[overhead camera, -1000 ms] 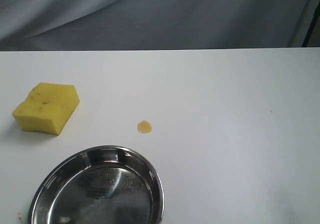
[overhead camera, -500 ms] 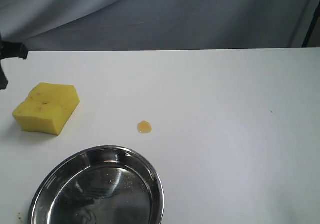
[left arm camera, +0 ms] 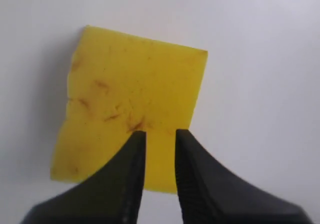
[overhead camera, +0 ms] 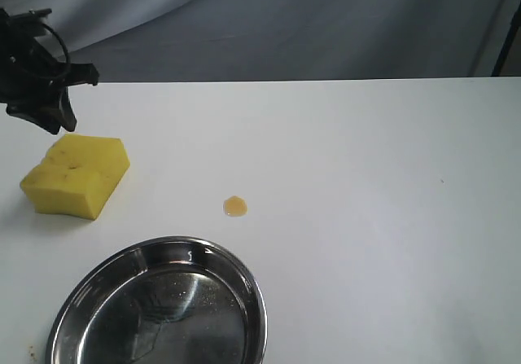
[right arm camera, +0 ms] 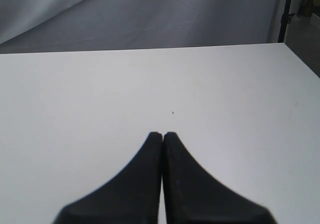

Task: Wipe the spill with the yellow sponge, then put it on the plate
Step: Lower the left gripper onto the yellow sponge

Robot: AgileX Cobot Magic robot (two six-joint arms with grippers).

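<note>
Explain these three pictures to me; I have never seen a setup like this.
This is a two-armed robot at a white table. The wide picture comes from a camera off the arms; the other two come from wrist cameras, looking past black pincers, the end effectors. On the table lie a yellow sponge, a small amber spill and a steel plate. The left end effector hangs over the sponge, slightly open, gripping nothing. The right end effector is shut and empty.

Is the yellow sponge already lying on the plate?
No, the yellow sponge rests on the table, apart from the plate.
</note>
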